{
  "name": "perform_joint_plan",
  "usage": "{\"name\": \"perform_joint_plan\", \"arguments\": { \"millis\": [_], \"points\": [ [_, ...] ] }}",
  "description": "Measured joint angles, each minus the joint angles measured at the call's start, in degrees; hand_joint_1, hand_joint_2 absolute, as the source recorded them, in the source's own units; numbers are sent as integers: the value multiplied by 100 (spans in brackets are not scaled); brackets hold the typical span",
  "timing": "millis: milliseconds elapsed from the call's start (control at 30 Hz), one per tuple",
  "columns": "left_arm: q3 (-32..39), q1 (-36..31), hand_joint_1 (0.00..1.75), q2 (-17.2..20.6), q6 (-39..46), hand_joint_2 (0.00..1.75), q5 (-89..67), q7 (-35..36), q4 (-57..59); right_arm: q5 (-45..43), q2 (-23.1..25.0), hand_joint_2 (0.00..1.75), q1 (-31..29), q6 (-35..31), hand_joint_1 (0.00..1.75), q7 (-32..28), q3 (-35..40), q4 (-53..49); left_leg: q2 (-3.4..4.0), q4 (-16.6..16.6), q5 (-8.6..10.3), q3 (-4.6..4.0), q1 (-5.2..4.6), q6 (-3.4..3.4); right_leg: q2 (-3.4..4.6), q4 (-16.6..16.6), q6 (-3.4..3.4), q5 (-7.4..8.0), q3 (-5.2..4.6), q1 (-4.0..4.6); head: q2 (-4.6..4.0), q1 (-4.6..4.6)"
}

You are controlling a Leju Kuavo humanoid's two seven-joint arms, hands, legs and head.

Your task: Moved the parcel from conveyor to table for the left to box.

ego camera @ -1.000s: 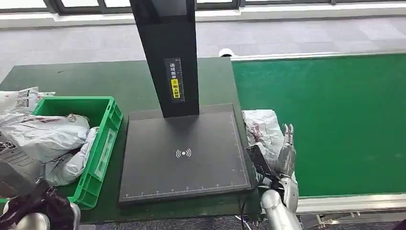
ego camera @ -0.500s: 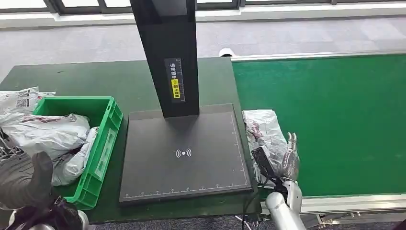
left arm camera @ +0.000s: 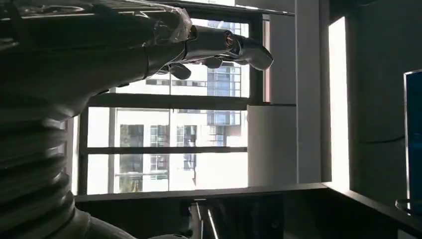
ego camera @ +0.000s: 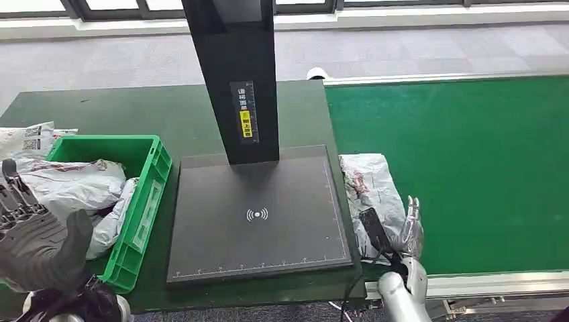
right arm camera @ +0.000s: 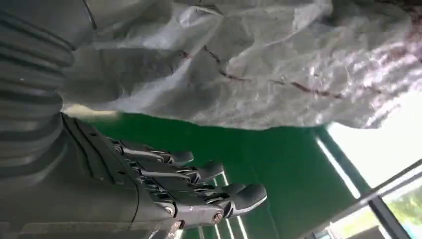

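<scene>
We see the crumpled silver-grey plastic parcel (ego camera: 368, 190) lying at the near edge of the green conveyor belt (ego camera: 470, 168), just beside the flat black scanning platform (ego camera: 258, 215) with its tall black post (ego camera: 235, 74). Our right hand (ego camera: 406, 229) sits at the near end of the parcel, its fingers (right arm camera: 199, 191) stretched out straight and side by side on the belt side of the bag; the right wrist view shows green belt between them and the wrinkled plastic, so they have hold of nothing. We judge the hand is set alongside the bag to get a purchase on it, since the parcel has not yet reached the dark green table (ego camera: 134, 114). Our left hand (ego camera: 37, 245) is raised at the near side of the green plastic crate (ego camera: 144, 194), which already holds several grey bags (ego camera: 67, 184). Its fingers (left arm camera: 239, 45) are extended and apart, gripping nothing, probably waiting to take the parcel once it is on the table. Another white bag (ego camera: 27, 137) lies on the table beyond the crate, away from both hands.
</scene>
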Motion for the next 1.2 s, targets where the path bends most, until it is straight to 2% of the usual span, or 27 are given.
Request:
{"name": "perform_joint_plan", "arguments": {
  "millis": [167, 333, 367, 400, 567, 700, 1067, 1200],
  "points": [
    [-4, -16, 0, 2, 24, 175, -31, 0, 0, 77, -39, 175, -55, 491, 0, 57, -28, 249, 0, 0, 0, 0, 0, 0, 0, 0, 0, 0, 0, 0, 0, 0],
    [-33, -15, 0, 46, 98, 175, -46, 0, 0, -452, -55, 175, -134, 1242, 0, -539, -185, 421, 0, 0, 0, 1, 0, 0, 0, 0, 0, 0, 0, 1, 0, 0],
    [-50, -15, 0, 61, 116, 175, -46, 0, -2, -521, -63, 175, -134, 1353, 140, -634, -203, 437, 0, 0, 0, 1, 0, 0, 0, 0, 0, 0, 0, 0, 0, 0],
    [-68, -15, 0, 70, 125, 175, -46, 0, -2, -564, -70, 175, -139, 1409, 175, -689, -223, 454, 2, 0, 0, 2, 0, 0, 1, 0, 0, 0, 0, 0, 0, 0],
    [-96, -15, 0, 111, 122, 175, -11, 0, 0, -770, -87, 175, -167, 1772, 175, -945, -308, 535, 6, 0, 0, 7, 0, 0, 4, 0, 0, 0, 4, 1, 0, 0],
    [-98, -22, 0, 140, 122, 175, 9, 0, 0, -863, -144, 175, -247, 1960, 175, -1084, -363, 634, 50, 0, -11, 23, 1, 0, 46, 0, -2, 2, 11, 2, 0, 0],
    [-98, -49, 0, 153, 57, 175, 26, 2, 94, -990, -179, 175, -316, 1929, 175, -1167, -422, 726, 52, 0, -11, 50, 6, -2, 49, 0, -3, 3, 28, 7, 0, 0],
    [-98, -51, 0, 153, 57, 175, -2, 2, 140, -1220, -164, 175, -241, 1778, 175, -1614, -441, 673, 43, 0, -11, 42, 6, -2, 45, 0, -2, 2, 28, 5, 0, 0]
  ]
}}
